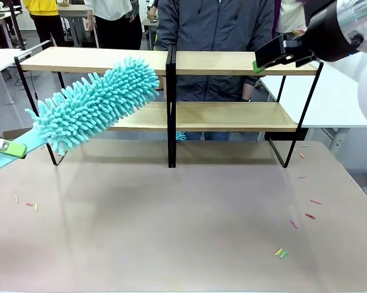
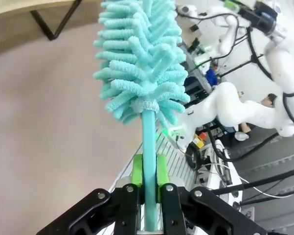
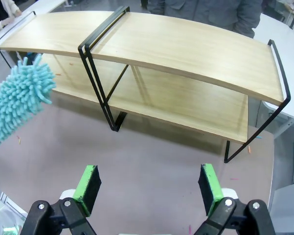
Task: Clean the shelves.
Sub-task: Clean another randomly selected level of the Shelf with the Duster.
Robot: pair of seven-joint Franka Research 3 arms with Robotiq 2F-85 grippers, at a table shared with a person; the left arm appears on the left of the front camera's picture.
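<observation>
Lower left, my left gripper is clamped on the handle of the fluffy turquoise microfibre duster, its head slanting across the left half of the two-tier light-wood, black-framed shelves mid-frame; contact I can't judge. A hard sweep could snag the black centre post. Upper right, my right gripper, fingers apart, could bump the top board.

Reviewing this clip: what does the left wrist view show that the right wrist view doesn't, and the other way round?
Left wrist view: the left gripper shut on the duster's thin handle, seen close up. Right wrist view: the right gripper open with nothing between its fingers, both boards of the shelves with the black centre post, and a person standing behind. Shared: the duster's fluffy turquoise head, part of the shelves and the brown table.
</observation>
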